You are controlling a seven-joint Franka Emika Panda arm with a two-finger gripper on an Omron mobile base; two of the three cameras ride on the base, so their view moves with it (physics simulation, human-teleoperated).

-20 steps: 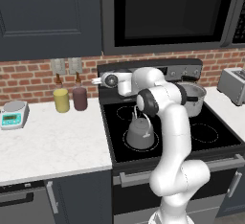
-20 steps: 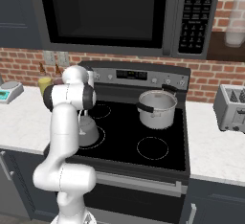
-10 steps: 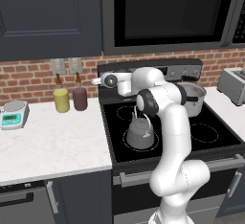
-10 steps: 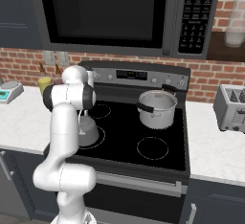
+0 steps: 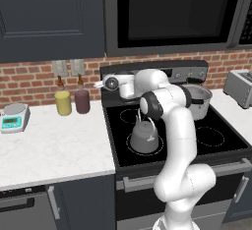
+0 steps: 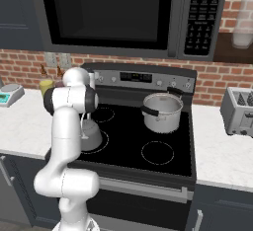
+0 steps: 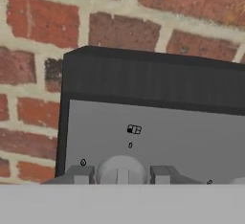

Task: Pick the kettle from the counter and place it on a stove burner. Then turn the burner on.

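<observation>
The small grey kettle stands upright on the front-left stove burner, inside its white ring on the black cooktop. My gripper is up at the left end of the stove's back panel. Its two fingertips sit tight on either side of a round grey knob. The white counter lies to the left of the stove.
A shiny steel pot sits on the back-right burner. On the left counter stand a yellow jar, a dark jar and a scale. A toaster stands on the right counter. A microwave hangs above.
</observation>
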